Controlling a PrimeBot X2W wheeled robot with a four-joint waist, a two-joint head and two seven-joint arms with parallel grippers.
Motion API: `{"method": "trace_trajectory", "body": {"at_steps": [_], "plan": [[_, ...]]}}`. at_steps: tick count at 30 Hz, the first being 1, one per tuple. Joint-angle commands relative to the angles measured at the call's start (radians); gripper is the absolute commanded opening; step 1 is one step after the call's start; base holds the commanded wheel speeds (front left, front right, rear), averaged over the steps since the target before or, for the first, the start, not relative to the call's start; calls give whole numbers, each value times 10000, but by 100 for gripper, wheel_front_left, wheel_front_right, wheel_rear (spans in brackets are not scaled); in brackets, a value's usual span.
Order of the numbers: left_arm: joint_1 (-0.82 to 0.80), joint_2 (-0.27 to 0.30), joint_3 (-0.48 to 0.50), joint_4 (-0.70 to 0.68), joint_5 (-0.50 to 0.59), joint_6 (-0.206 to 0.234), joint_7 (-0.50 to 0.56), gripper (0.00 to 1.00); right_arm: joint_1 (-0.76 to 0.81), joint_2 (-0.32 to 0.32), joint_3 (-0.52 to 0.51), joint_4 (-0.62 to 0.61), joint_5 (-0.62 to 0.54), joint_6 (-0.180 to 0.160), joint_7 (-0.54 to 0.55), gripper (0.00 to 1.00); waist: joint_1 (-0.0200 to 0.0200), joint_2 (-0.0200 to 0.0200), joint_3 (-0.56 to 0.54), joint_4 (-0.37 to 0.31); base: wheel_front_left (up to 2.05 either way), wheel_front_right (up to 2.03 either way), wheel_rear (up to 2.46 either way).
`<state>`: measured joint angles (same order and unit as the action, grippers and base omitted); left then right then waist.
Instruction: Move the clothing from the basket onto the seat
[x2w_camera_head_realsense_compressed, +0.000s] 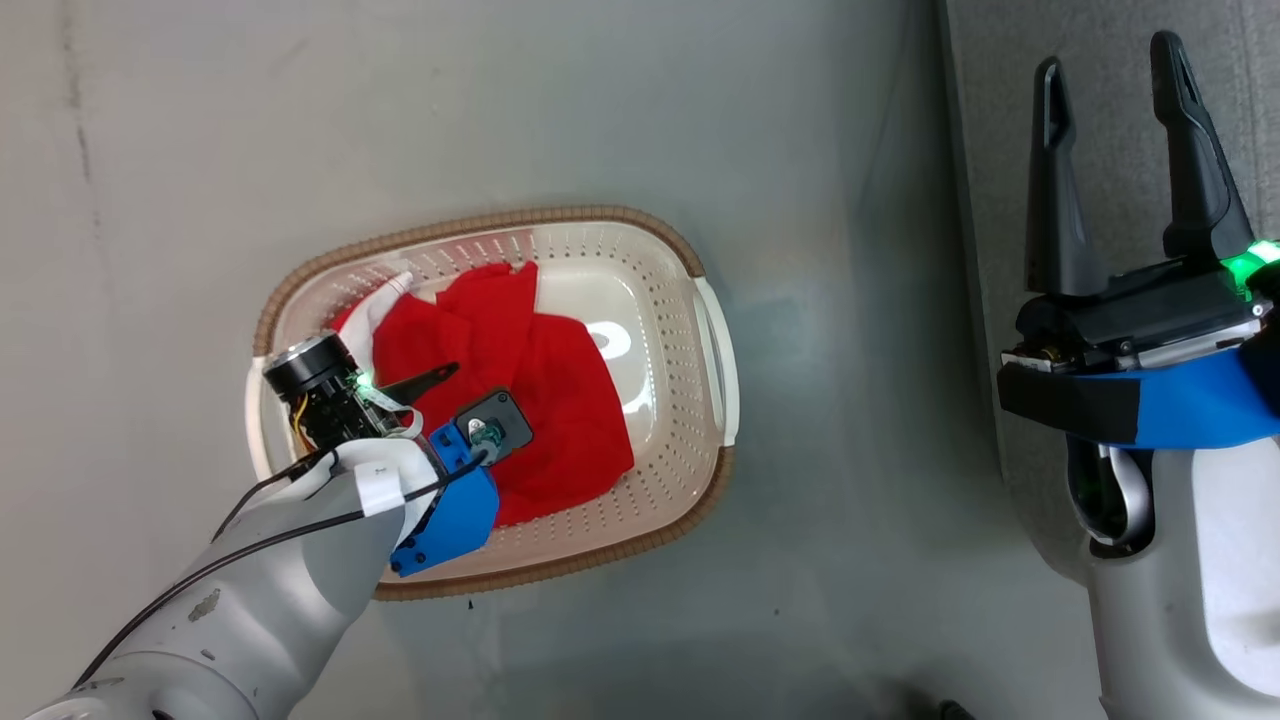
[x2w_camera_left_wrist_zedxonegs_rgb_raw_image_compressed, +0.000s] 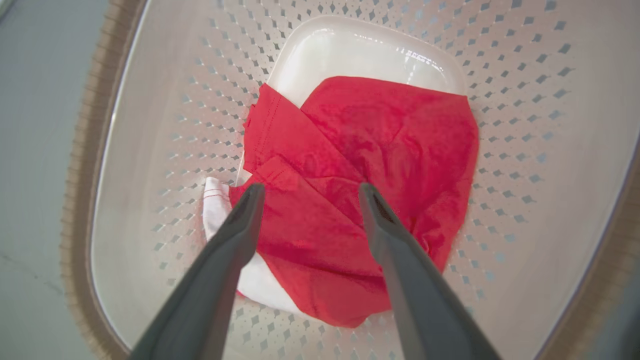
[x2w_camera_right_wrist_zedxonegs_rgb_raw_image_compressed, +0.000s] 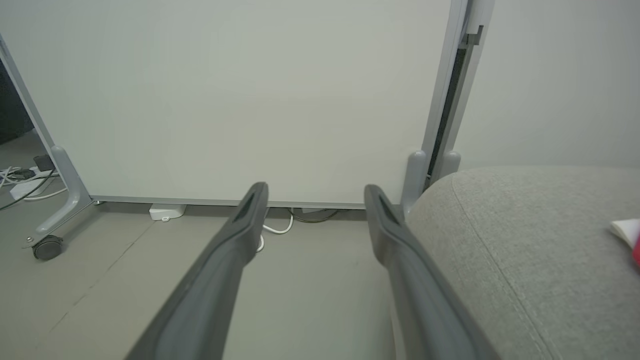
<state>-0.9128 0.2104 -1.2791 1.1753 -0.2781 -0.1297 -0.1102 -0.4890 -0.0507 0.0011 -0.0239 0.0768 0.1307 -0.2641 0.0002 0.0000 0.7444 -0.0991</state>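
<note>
Well, looking down along my left fingers, I see into the basket (x2w_camera_left_wrist_zedxonegs_rgb_raw_image_compressed: 165, 125). The clothing (x2w_camera_left_wrist_zedxonegs_rgb_raw_image_compressed: 380, 150) lies crumpled on its bottom, bunched from the middle towards one end wall, with a white trim (x2w_camera_left_wrist_zedxonegs_rgb_raw_image_compressed: 217, 205) poking out near a side wall. My left gripper (x2w_camera_left_wrist_zedxonegs_rgb_raw_image_compressed: 311, 187) hangs just over the heap with the fingers spread wide and nothing in them, the tips on either side of a raised fold. I judge the fabric thin, light and limp, so it should sag and trail once lifted. That thick ridge of folds looks the best place to pinch, better than a flat layer lying on slick plastic. I cannot tell whether the heap is one garment or two. From the head view, the basket stands on the floor (x2w_camera_head_realsense_compressed: 800, 150) and the seat (x2w_camera_head_realsense_compressed: 990, 120) lies well apart, off to my right. The basket's tall perforated wall and brown rim stand between them and could snag a dangling hem. My right gripper (x2w_camera_head_realsense_compressed: 1107, 55) hovers over the seat's near edge, wide open and empty, and I reckon it may crowd the drop spot. Along my right fingers, the seat's rounded corner shows at lower right, with a red-and-white scrap (x2w_camera_right_wrist_zedxonegs_rgb_raw_image_compressed: 627, 235) at its far edge, too little of it to name. A white panel (x2w_camera_right_wrist_zedxonegs_rgb_raw_image_compressed: 250, 100) on castors and some cables (x2w_camera_right_wrist_zedxonegs_rgb_raw_image_compressed: 280, 227) lie beyond.
</note>
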Motion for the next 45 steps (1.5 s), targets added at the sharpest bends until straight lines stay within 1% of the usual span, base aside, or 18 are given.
{"method": "trace_trajectory", "body": {"at_steps": [1, 4, 9, 18, 28, 39, 45], "plan": [[-187, 50, -28, -9, 335, -9, 148, 100, -178, 5, 25, -83, -86, 3, -4, 100, -2, 0, 319, -95, 0, 0, 0], [-64, 32, -34, -23, 1048, -9, 536, 100, -224, 5, 40, -108, -111, 3, -4, 100, -2, 0, 570, -118, 0, 0, 0], [-86, 0, -38, 134, 1560, -10, 1080, 100, -338, 5, 67, -235, -115, 1, -3, 100, -2, 0, 1005, -205, 0, 0, 0], [-499, 55, -40, 245, 1540, -10, 1604, 100, -423, 5, -43, -591, -163, 3, -4, 100, -2, 0, 1913, -306, 0, 0, 0], [-1258, 211, -36, 406, 1571, -10, 1941, 100, -363, 5, -148, -1125, -320, 1, -3, 100, -2, 0, 2751, -336, 0, 0, 0], [-1687, 138, -35, 522, 1619, -10, 1803, 100, -18, 5, -276, -1726, -642, 1, -3, 100, -2, 0, 3317, -370, 0, 0, 0], [-1746, 43, -37, 603, 1722, -10, 1700, 100, 141, 5, -318, -1917, -707, 1, -2, 100, -2, 0, 3421, -349, 0, 0, 0]]}}
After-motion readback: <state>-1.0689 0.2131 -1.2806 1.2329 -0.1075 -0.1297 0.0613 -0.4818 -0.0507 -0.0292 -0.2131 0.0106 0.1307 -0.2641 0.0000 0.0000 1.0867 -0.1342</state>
